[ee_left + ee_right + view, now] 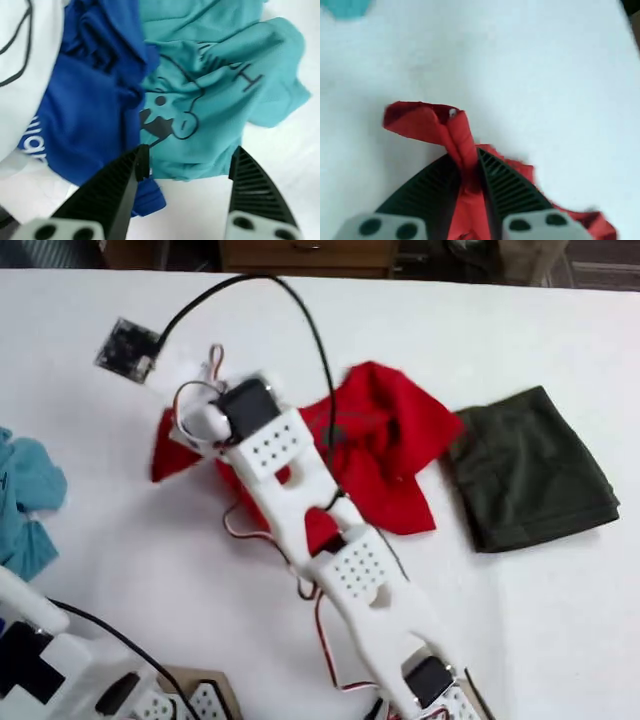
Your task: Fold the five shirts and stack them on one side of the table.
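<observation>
Right gripper [466, 156] is pinching the red shirt [422, 120]; dark green shirt [530, 468] is lying folded at its 3 o'clock. Left gripper [190, 151] is hanging spread over teal shirt [220, 90].

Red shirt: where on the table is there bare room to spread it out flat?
Bare table lies between the teal shirt and the red shirt, along the far edge beyond the green shirt, and in the near right corner below the green shirt. The middle is crowded: the right arm lies over the red shirt.
</observation>
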Robot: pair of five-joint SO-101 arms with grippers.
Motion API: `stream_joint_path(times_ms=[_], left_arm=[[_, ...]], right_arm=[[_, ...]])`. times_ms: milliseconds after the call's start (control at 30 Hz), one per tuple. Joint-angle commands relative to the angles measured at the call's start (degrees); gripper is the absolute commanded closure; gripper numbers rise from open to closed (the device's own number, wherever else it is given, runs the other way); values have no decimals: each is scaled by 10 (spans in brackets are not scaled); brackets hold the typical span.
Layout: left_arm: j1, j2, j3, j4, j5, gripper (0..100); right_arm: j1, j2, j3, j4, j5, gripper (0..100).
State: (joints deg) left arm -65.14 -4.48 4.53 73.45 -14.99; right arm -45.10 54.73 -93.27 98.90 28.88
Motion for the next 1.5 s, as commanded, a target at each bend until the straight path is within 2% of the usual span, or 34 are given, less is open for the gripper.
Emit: stream_joint_path(times_ms=[0,267,500,567,733,800,967,1133,1333,1467], left_arm=[[-22,-4,-6,1,-4,725],[-18,-4,-4,1,-4,725],[-8,-4,-4,0,-3,725],[-9,-4,-4,0,-4,725],[-7,-3,-7,-5,-4,725],[-4,-3,-4,-13,-4,725],[-1,-3,-4,-19,-4,725],[-1,-3,-4,-24,-4,725],[-2,-3,-4,-24,-4,725],[-4,-4,-4,-24,-4,725]], right_arm=[[-2,-74,-20,3,-3,978],[-1,-85,-19,4,-1,978],[7,41,3,1,-1,971],[25,77,3,0,-1,930],[68,141,1,2,-1,725],[83,132,-16,3,-1,676],[120,58,-16,-20,-2,669],[154,64,-1,-51,-1,669],[140,138,34,-49,-1,669],[101,167,33,-29,-1,669]])
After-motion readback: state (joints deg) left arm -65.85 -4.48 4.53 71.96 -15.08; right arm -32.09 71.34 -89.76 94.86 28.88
